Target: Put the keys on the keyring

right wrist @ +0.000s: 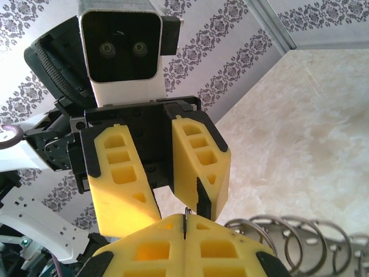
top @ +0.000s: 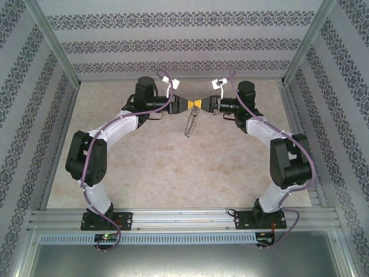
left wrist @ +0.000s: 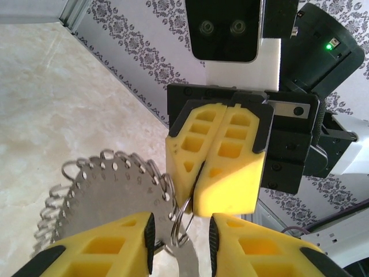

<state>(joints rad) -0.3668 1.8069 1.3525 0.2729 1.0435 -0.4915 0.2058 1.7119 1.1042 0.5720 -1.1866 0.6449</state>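
Observation:
The two grippers meet tip to tip high over the table's far middle: my left gripper [top: 183,104] and my right gripper [top: 202,104]. The keyring [top: 190,124] hangs below them. In the left wrist view the keyring [left wrist: 98,196] is a grey metal disc with numbered holes and small wire rings round its rim. My right gripper [left wrist: 199,193] is shut on one small split ring [left wrist: 183,219] at that rim. My left gripper [left wrist: 181,242] stands open around that ring and a flat silver blade [left wrist: 187,262], perhaps the key; its head is hidden.
A pale marbled table top [top: 155,161] lies below, walled by patterned panels [top: 173,43] on three sides and a metal frame rail [top: 184,218] at the near edge. Several loose wire rings [right wrist: 288,242] of the keyring fan out beside my right gripper [right wrist: 185,222].

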